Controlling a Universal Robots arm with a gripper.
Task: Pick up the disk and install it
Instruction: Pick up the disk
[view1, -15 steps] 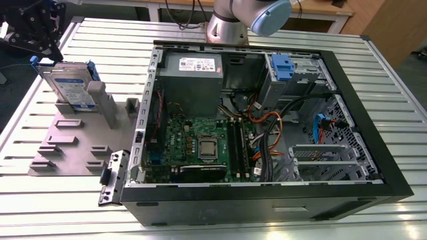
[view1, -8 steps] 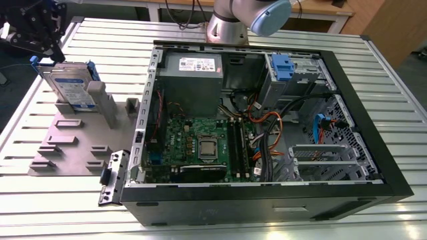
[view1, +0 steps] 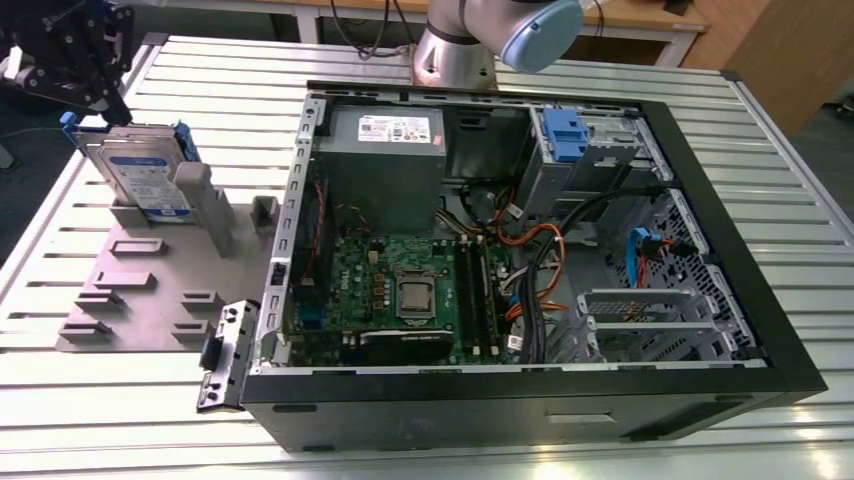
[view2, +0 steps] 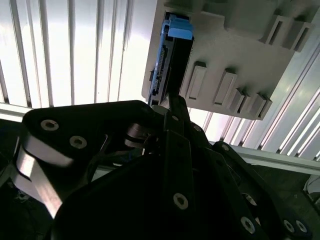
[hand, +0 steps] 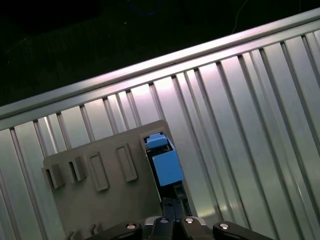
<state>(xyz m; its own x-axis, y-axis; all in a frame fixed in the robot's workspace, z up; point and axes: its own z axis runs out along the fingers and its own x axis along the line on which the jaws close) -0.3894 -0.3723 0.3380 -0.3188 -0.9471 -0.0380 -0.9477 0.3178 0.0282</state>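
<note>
Disk (view1: 140, 175) upright in grey stand (view1: 147, 300), upper left of exterior view | gripper (view1: 118, 112) just above it, grip state: cannot tell | likely stiff, weighty, shock-sensitive; hold by blue side rails (view1: 184, 142)

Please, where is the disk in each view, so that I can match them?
Exterior view: the disk stands on edge in the grey holder, at the exterior view's left.
Second wrist view: the disk is seen edge-on against the grey holder.
First wrist view: the disk shows its blue end beside the grey holder.
Shared landmark: the grey holder.
</note>
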